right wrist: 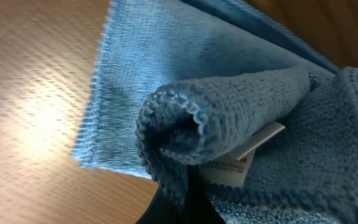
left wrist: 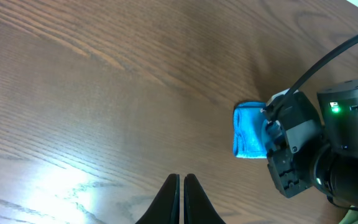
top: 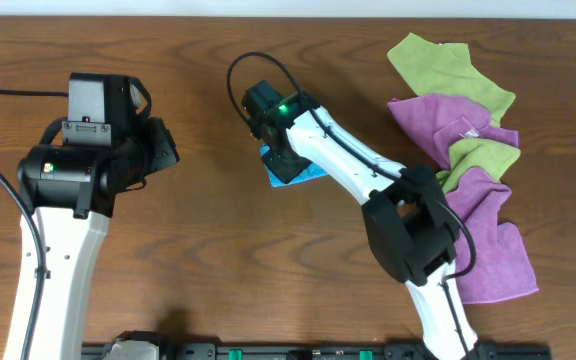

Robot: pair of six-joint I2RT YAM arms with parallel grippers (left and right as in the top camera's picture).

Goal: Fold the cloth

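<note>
The sky-blue cloth (top: 298,170) lies bunched and partly folded at the table's middle, mostly under my right arm. In the right wrist view the cloth (right wrist: 229,81) fills much of the frame, a rolled edge and its white tag (right wrist: 253,149) right at the jaws. My right gripper (right wrist: 188,199) is shut on the cloth's edge. The cloth also shows in the left wrist view (left wrist: 248,129) as a small folded block beside the right gripper. My left gripper (left wrist: 182,180) is shut and empty, over bare wood to the left of the cloth.
A pile of lime-green (top: 448,65) and purple cloths (top: 488,240) lies at the right side of the table. The right arm's black cable (top: 258,65) loops above the cloth. The left arm's base (top: 68,180) stands at the left.
</note>
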